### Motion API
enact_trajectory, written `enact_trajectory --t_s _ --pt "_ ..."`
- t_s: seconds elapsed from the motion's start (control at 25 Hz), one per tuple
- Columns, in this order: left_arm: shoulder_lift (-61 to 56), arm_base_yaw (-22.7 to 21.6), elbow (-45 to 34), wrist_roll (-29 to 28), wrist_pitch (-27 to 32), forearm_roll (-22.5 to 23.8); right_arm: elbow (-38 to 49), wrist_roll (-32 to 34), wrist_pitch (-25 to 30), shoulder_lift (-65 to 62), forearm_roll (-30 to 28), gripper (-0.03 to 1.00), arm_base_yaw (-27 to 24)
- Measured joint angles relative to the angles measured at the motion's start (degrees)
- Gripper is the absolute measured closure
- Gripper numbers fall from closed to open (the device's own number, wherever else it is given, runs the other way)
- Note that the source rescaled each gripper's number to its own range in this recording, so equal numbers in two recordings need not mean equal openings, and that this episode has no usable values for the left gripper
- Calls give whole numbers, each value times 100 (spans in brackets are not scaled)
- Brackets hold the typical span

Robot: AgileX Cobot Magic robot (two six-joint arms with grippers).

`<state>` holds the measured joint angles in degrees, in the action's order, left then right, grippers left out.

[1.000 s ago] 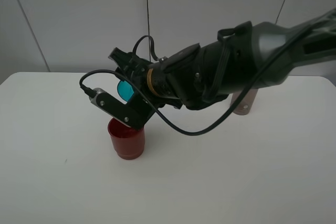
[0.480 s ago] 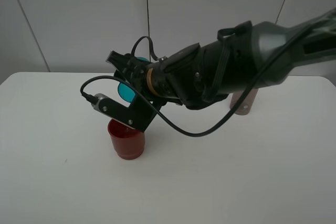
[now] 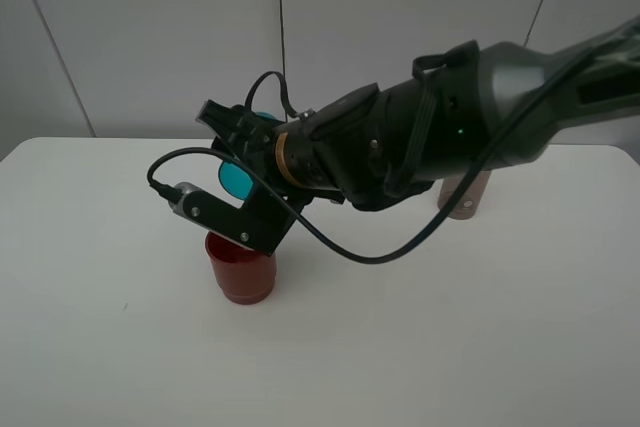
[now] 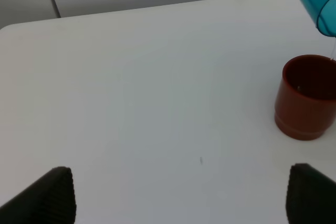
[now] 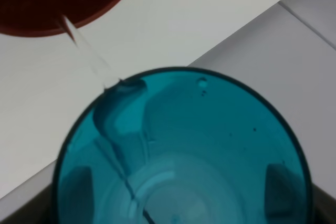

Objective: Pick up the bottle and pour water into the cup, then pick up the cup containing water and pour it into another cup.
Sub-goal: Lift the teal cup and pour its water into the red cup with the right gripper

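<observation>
Progress: the final pour is running; only emptying remains.
Right gripper: clamping the teal cup, tilted above the red cup.
Left gripper: jaws standing apart, holding nothing.
Bottle: standing at 3 o'clock from the red cup.
Materials: translucent smooth plastic; thin water stream.

High overview, 2 close wrist views

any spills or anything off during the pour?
Nothing stands out. The right gripper holds the teal cup tipped over the red cup, and the thin water stream runs from its rim into the red cup. No puddle shows on the table. The bottle stands upright behind the arm.
</observation>
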<state>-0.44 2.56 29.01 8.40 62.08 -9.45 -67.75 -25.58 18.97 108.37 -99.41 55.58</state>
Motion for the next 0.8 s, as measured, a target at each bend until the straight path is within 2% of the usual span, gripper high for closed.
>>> enact_trajectory --t_s 0.8 --pt "0 0 0 0 0 0 -135 6 -309 0 -5 87 0"
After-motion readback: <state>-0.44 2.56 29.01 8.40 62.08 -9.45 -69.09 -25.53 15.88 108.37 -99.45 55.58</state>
